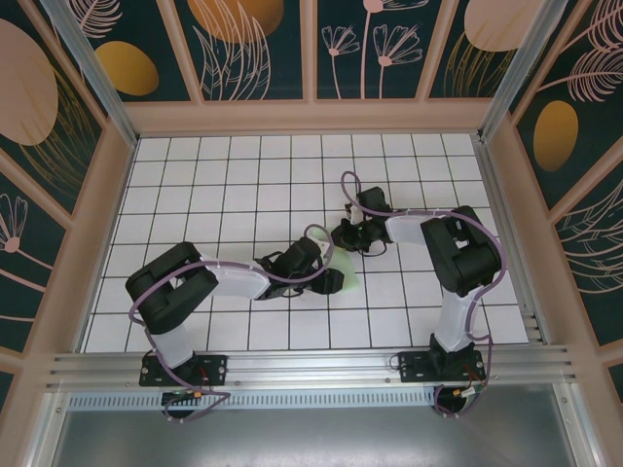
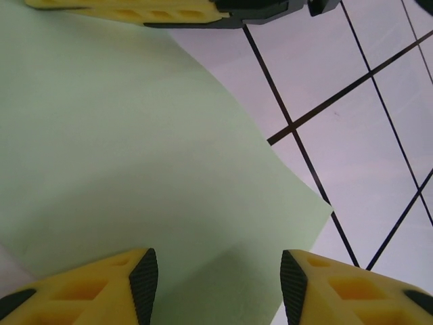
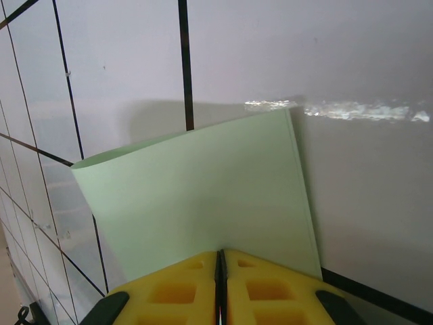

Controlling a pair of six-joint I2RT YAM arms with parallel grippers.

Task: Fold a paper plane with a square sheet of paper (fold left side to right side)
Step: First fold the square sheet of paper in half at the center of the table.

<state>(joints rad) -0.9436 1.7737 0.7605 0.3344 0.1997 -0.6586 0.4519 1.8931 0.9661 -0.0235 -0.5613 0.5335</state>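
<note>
- Two hands share one sheet. The right hand (image 3: 220, 274) has its fingers pressed together on an edge of the square sheet of paper (image 3: 203, 196). The left hand (image 2: 220, 288) hangs over the same sheet with its fingers apart, gripping nothing.
- Seen from above, the sheet lies near the middle of the bench (image 1: 243, 185), between the two hands. It is mostly hidden under the left one, and a pale corner shows just to that hand's near right.
- In the right wrist view the paper runs straight away from the pinched edge. Its left part bows up in a soft curl and casts a shadow on the tiles, so that side is probably lifted and no crease is pressed in there yet.
- In the left wrist view the paper spreads above, between and to the left of the open fingers, with one corner pointing right across the grid lines (image 2: 298, 122). Whether the pads touch the paper I cannot tell.
- Which edge of the square is pinched cannot be read from these views.
- My judgement is that the right hand is the hold-down and the left hand, which sits more squarely over the sheet, is the one that works the fold. The coming move depends on the right hand keeping the edges of the doubled sheet together while the bend is flattened. The risk is that the curl skews or the whole sheet slides.
</note>
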